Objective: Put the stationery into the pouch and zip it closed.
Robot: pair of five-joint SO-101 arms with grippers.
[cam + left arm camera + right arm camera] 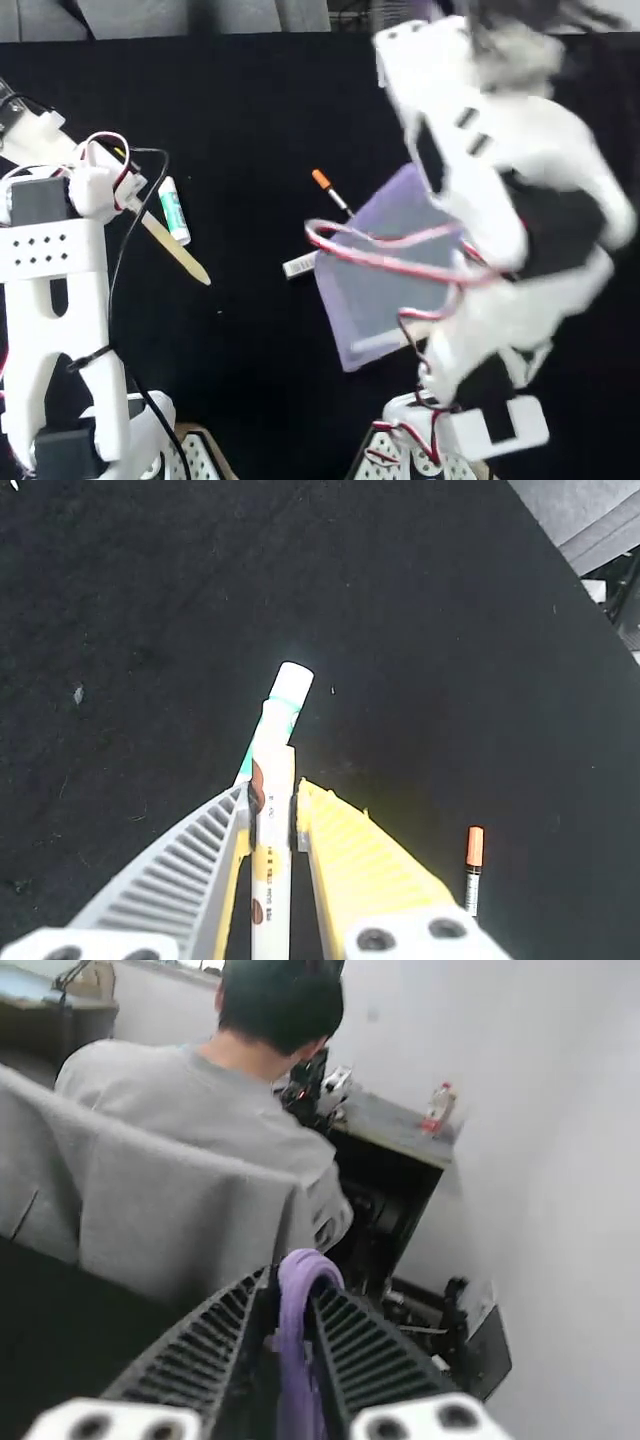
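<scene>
Two grippers, both clamped. Low in the left wrist frame, the left gripper (272,798) pinches a slim white stick (281,705) with brown spots, its tip pointing up-frame against the black table (150,630). It looks rigid, light and smooth, so a mid-barrel grip suits it. At bottom centre of the right wrist frame, the right gripper (291,1288) nips a fold of the purple pouch (300,1268), seemingly soft and floppy; holding near the opening should keep it spread. An orange-capped pen (326,186) lies centre of the high frame.
</scene>
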